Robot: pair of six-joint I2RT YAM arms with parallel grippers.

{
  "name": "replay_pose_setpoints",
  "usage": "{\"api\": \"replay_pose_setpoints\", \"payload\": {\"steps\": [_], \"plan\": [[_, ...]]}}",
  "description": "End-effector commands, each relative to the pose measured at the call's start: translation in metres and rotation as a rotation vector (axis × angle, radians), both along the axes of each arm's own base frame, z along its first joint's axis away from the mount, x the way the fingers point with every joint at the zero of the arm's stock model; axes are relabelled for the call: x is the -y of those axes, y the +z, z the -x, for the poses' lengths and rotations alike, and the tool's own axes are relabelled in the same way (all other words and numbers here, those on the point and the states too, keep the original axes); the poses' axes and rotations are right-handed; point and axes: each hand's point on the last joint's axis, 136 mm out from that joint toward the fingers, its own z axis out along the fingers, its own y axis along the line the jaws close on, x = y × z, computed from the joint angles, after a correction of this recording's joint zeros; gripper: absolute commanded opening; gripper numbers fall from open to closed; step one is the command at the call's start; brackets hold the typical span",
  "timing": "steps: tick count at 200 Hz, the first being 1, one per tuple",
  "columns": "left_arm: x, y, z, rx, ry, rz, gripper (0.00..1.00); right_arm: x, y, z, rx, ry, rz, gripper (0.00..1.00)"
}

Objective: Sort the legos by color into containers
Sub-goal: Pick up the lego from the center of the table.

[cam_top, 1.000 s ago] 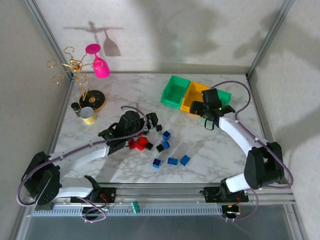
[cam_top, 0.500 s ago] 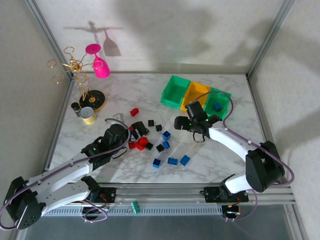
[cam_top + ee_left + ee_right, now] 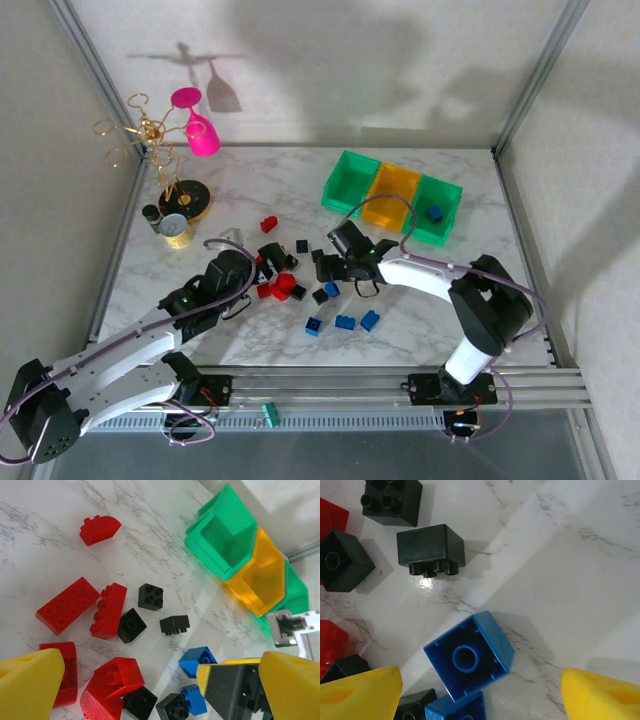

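Hovering right end effector (image 3: 480, 695), wide open, empty, over blue lego (image 3: 469, 655): hollow underside up, square, turned diagonal.

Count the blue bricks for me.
6. One blue brick in the right-hand green bin; two mid-table among black bricks; three in a row toward the table front. Others may be hidden.

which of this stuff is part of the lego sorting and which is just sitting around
For the job: red legos, black legos, blue legos, green and yellow bins.
Just lying about: pink glass, gold rack, round tin, small green piece on the front rail.
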Motion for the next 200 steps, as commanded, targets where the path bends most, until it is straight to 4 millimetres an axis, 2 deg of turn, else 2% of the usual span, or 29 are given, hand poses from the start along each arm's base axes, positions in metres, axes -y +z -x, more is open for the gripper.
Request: {"api": "replay_pose_setpoints", "payload": {"steps": [1, 51, 111, 156, 184, 200], "plan": [[-0.007, -0.009, 0.003, -0.019, 0.028, -0.024, 1.00, -0.009, 0.000, -0.012, 0.034, -0.004, 0.037, 0.83], [-0.003, -0.012, 0.002, -0.030, 0.016, -0.029, 1.00, -0.008, -0.017, -0.019, 0.036, 0.015, 0.112, 0.70], [0.000, -0.009, 0.000, -0.025, 0.000, -0.031, 1.00, -0.009, -0.024, -0.021, 0.028, 0.045, 0.143, 0.49], [0.005, -0.009, -0.001, -0.027, -0.012, -0.020, 1.00, -0.011, -0.014, -0.024, 0.045, 0.057, 0.142, 0.33], [0.011, -0.004, -0.003, -0.020, -0.030, -0.001, 1.00, -0.009, 0.003, -0.027, 0.063, 0.045, 0.107, 0.30], [0.015, 0.000, -0.004, -0.018, -0.043, 0.007, 1.00, -0.001, 0.014, -0.032, 0.075, 0.018, 0.095, 0.29]]}}
